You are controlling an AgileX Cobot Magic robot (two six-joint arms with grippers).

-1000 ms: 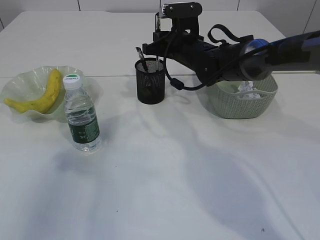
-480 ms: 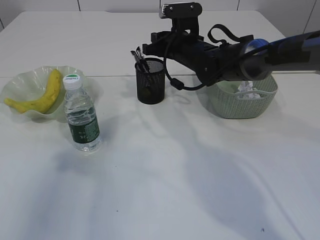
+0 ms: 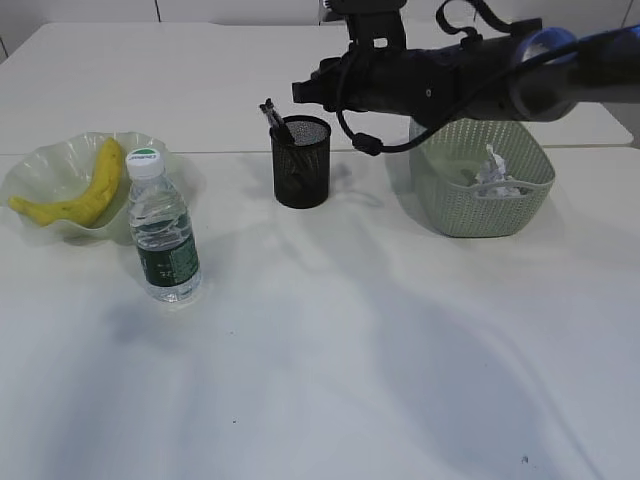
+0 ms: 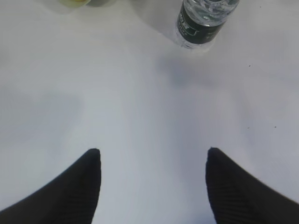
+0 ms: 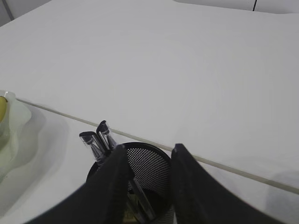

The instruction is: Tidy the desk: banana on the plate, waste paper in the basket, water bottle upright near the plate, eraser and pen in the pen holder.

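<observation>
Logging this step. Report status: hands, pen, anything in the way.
Right hand open, empty, above pen holder. Left hand open over bare table. Pen leaning in holder. Nothing blocking.

The water bottle is cut off by the top edge in the left wrist view, so its cap is hidden. The plate is cut off at the left edge in the right wrist view. The pen holder blocks part of its inside.
</observation>
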